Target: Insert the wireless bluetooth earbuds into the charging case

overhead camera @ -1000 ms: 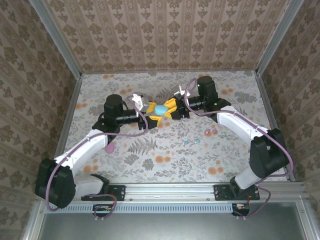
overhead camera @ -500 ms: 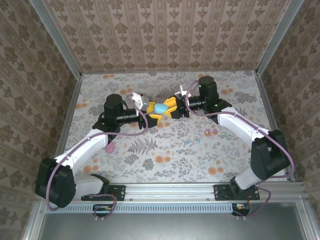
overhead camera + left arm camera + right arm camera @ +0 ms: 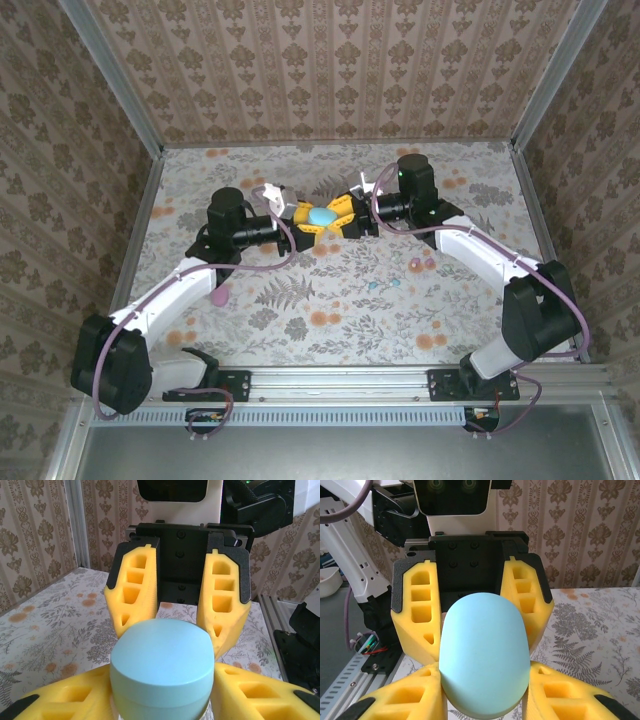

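The shut pale cyan charging case [image 3: 322, 215] hangs above the bench [image 3: 300, 325], pinched between the left gripper [image 3: 160, 697] and the right gripper [image 3: 483, 700]. Its contents are hidden. The earbuds [image 3: 416, 265] lie loose on the bench.

Table [image 3: 330, 330]: floral-print top. On it: pink egg-shaped case [image 3: 218, 296] at left, pink earbuds [image 3: 421, 264] at right, cyan earbuds [image 3: 384, 284] near them.

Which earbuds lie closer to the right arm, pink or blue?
The pink pair, right beside that arm; the blue pair lies farther left of it.
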Action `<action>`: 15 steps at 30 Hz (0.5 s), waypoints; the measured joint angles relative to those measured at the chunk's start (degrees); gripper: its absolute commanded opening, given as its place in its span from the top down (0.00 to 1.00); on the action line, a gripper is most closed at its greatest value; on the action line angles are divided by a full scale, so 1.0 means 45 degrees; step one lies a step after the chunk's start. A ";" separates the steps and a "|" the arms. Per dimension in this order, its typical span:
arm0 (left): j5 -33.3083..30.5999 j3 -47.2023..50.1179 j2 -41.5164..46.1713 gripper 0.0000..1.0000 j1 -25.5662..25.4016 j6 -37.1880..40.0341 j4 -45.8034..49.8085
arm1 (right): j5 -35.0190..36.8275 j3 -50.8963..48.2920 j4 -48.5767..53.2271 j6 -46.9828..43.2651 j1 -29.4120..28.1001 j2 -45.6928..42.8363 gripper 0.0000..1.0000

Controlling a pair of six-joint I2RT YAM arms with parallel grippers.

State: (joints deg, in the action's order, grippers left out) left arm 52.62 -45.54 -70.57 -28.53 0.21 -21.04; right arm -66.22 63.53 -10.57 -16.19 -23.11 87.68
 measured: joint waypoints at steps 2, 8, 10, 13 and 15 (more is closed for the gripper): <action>-0.0005 -0.0005 0.0000 0.56 0.0000 -0.0010 0.0000 | -0.0005 -0.0015 -0.0005 0.0015 -0.0010 0.0000 0.64; -0.0015 -0.0029 0.0000 0.64 0.0000 0.0000 0.0005 | -0.0019 -0.0039 -0.0107 0.0087 -0.0005 -0.0024 0.63; -0.0019 -0.0044 0.0000 0.68 0.0005 0.0044 0.0019 | -0.0024 -0.0039 -0.0146 0.0165 -0.0005 -0.0029 0.62; -0.0024 -0.0068 0.0000 0.71 0.0000 0.0053 0.0034 | -0.0005 -0.0039 -0.0199 0.0321 -0.0005 -0.0034 0.55; -0.0034 -0.0073 0.0000 0.72 0.0000 0.0053 0.0019 | 0.0049 -0.0039 -0.0209 0.0369 -0.0005 -0.0044 0.51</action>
State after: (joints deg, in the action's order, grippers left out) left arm 52.47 -45.87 -70.57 -28.53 0.45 -20.95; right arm -66.00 63.35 -11.51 -14.52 -23.14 87.48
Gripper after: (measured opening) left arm 0.377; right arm 0.459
